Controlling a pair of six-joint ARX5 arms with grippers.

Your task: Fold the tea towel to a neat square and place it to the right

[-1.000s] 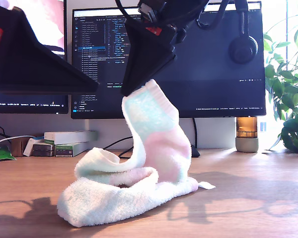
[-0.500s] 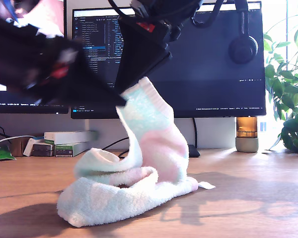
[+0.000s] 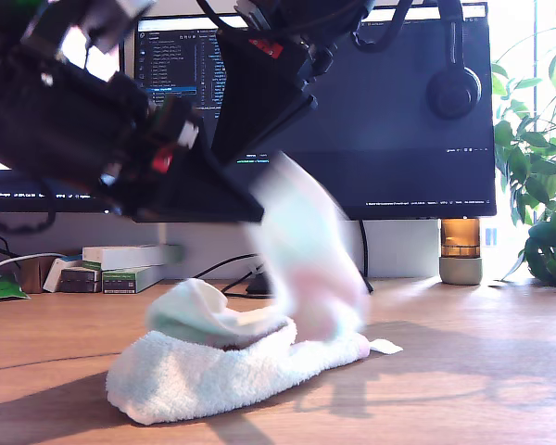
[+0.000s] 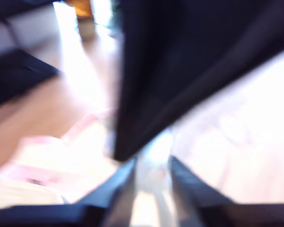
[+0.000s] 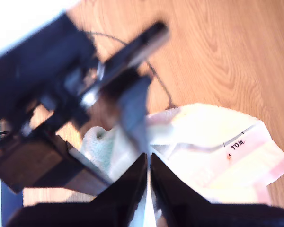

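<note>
Exterior view showed the tea towel (image 3: 222,371) heaped on the wooden surface (image 3: 463,371) before the monitor (image 3: 389,120), one blurred corner lifted. My second gripper (image 5: 147,161) was pressed together, pinching that corner; whether my first gripper (image 4: 151,165) was spread or closed I could not tell. Soft, light and floppy, it seemed best held by its pink-banded edge.

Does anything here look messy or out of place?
Yes: the tea towel is no neat square. It lies bunched on the desk, one end hoisted up between two dark robot arms and motion-blurred.
</note>
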